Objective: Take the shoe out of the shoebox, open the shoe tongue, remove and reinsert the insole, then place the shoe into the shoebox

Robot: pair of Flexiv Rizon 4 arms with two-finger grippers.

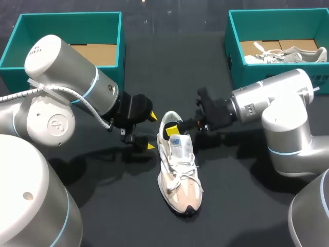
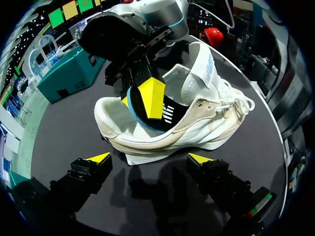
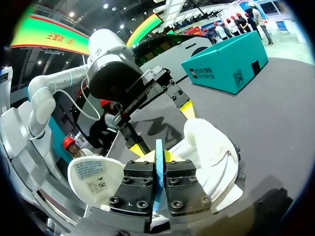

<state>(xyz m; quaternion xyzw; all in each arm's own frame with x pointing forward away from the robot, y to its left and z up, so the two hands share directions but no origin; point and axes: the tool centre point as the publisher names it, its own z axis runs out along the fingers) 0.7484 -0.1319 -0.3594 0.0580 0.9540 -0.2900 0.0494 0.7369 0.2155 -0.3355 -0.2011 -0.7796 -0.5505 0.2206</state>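
- while your right tool is pinched shut on the blue-edged insole at the heel opening, the shoe lies on its sole at the middle of the surface, toe toward the near edge.
- that grip reads as the insole step in hand; you cannot tell from this whether the insole is on its way out or back in.
- the tongue stands lifted clear of the opening, which gives the insole a free path.
- your left tool is spread wide and holds nothing. it sits just beside the heel end on the shoe's left flank, apart from it as far as you can see, and is likely placed to brace the shoe if the pull drags it.
- the far-left shoebox stands at that corner with only cardboard showing inside; the far-right shoebox holds a second shoe.
- both arms crowd the heel from either side, so watch the yellow tips against each other; the heel collar and laces could snag the insole.
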